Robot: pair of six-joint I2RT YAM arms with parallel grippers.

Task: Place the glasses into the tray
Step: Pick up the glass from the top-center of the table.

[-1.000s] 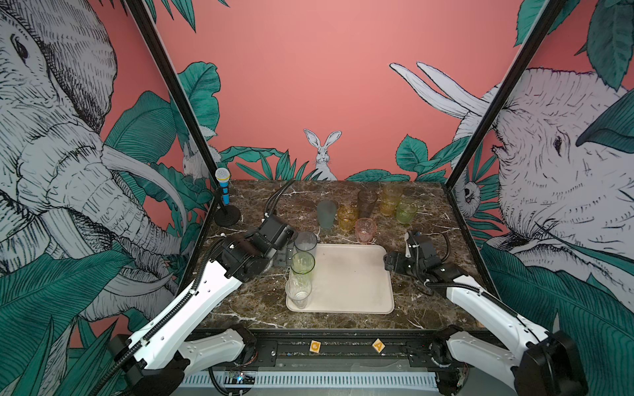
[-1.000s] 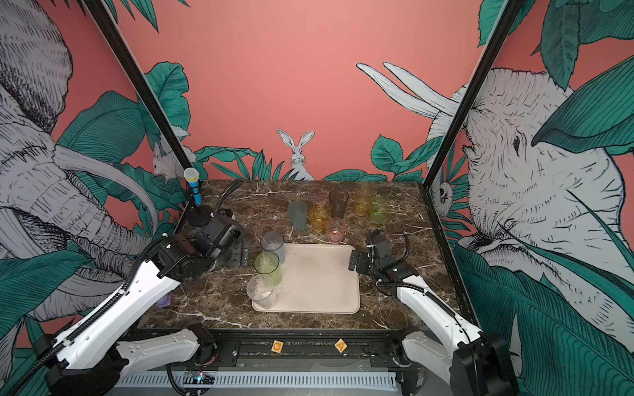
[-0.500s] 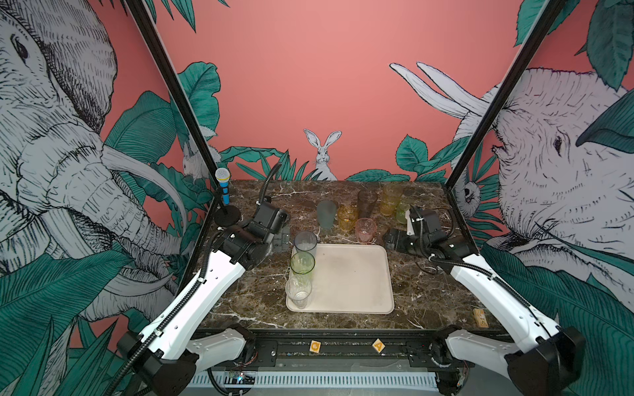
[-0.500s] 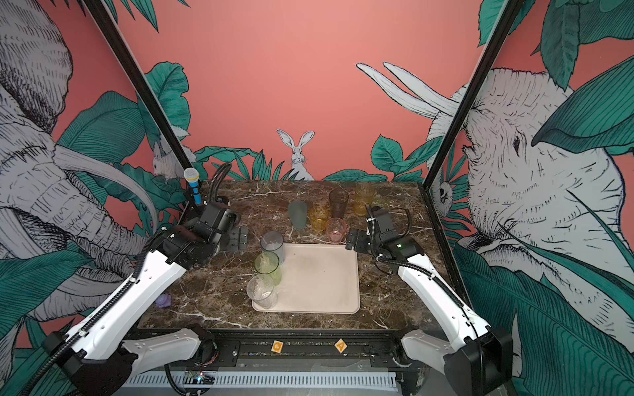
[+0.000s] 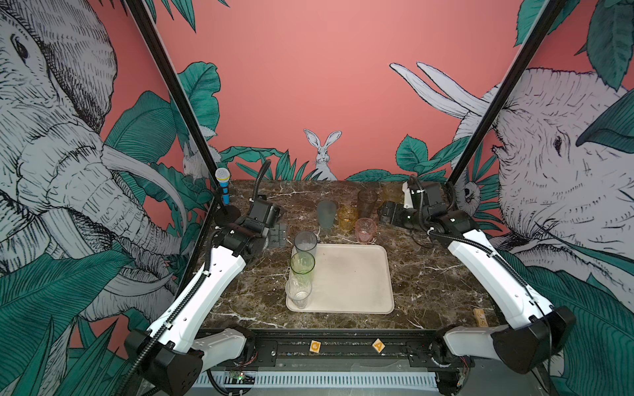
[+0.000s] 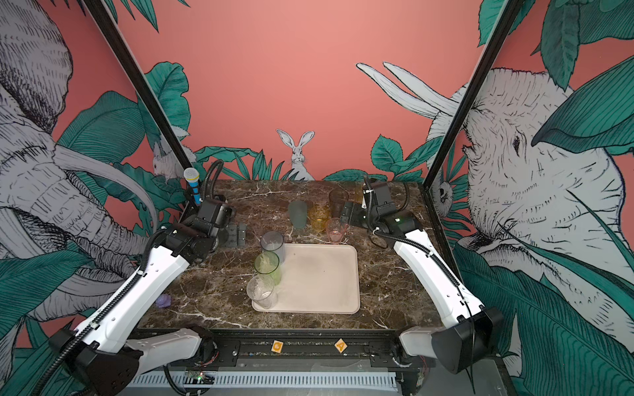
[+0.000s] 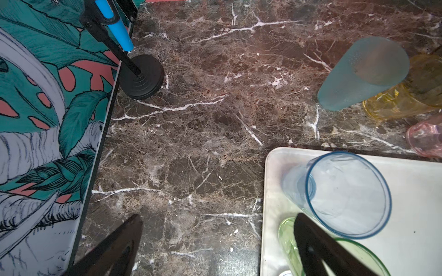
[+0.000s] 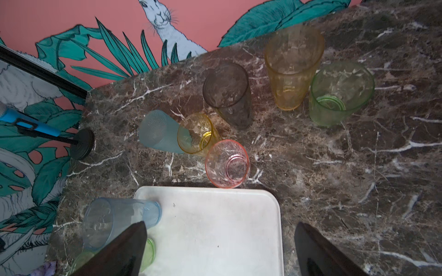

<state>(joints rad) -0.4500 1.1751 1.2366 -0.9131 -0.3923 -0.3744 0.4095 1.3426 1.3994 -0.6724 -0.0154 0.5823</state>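
W/ 3 glasses (image 5: pixel 302 264) upright along the L edge of the tray (image 5: pixel 356 274) and 6 more on the marble (image 5: pixel 429 274) behind it, L gripper (image 7: pixel 217 217) & R gripper (image 8: pixel 220 228) both gaped empty, so the R gripper prob. needed to straddle the pink glass (image 8: pixel 227 163) mid-wall, squeeze gently, and lift clear of its neighbours.

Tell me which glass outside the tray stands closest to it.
The short pink glass, just beyond the far rim of the tray. The frosted teal glass, the short yellow glass and the brown glass stand farther back.

Right of my left gripper (image 5: pixel 278 236), three translucent tumblers (image 5: pixel 302 263) stand in the cream-beige tray (image 5: pixel 350 277); six tinted tumblers (image 8: pixel 227 163) cluster by my right gripper (image 5: pixel 387 212).
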